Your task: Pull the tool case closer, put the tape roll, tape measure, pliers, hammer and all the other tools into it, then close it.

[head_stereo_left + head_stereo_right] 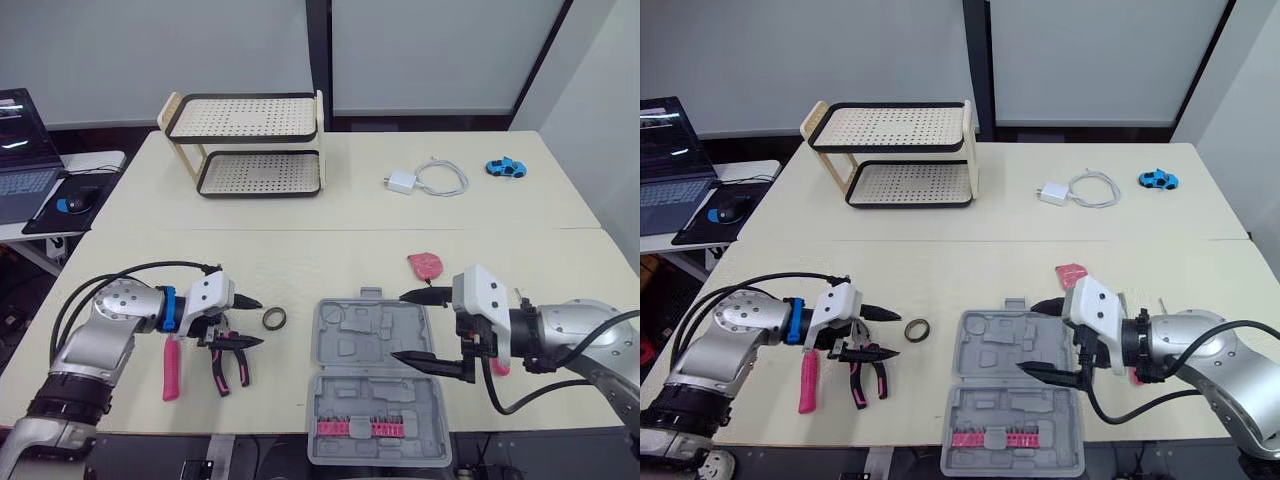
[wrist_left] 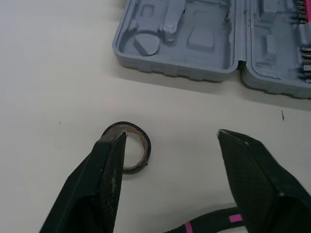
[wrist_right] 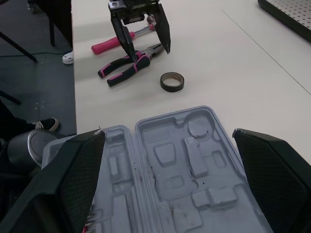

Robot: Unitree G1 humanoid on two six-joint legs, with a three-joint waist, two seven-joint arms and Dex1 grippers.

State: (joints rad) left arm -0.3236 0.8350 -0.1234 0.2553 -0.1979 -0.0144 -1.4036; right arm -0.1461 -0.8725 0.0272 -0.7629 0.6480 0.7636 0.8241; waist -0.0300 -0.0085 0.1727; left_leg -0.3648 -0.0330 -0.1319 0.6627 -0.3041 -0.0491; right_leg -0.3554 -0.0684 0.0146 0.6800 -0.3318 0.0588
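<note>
Left gripper (image 1: 259,322), jaws spread, is hovering just beside the tape roll (image 1: 274,318), lower left of centre. You're aiming to straddle the ring's wall before closing. Tool case (image 1: 350,350) is lying open, lower centre.

Silver arms (image 1: 100,340); black cables (image 1: 150,265); white-cased, black-fingered end effectors (image 1: 258,322) (image 1: 398,325).

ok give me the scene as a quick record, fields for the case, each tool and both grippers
left gripper: open, pointing toward the tape roll
right gripper: open, over the right edge of the tool case
tool case: open flat, slots empty but for a pink bit strip
tape roll: flat on the table, left of case
pliers: lying under left gripper
hammer: pink handle, beside pliers
pink object: beyond case, maybe the tape measure
</note>
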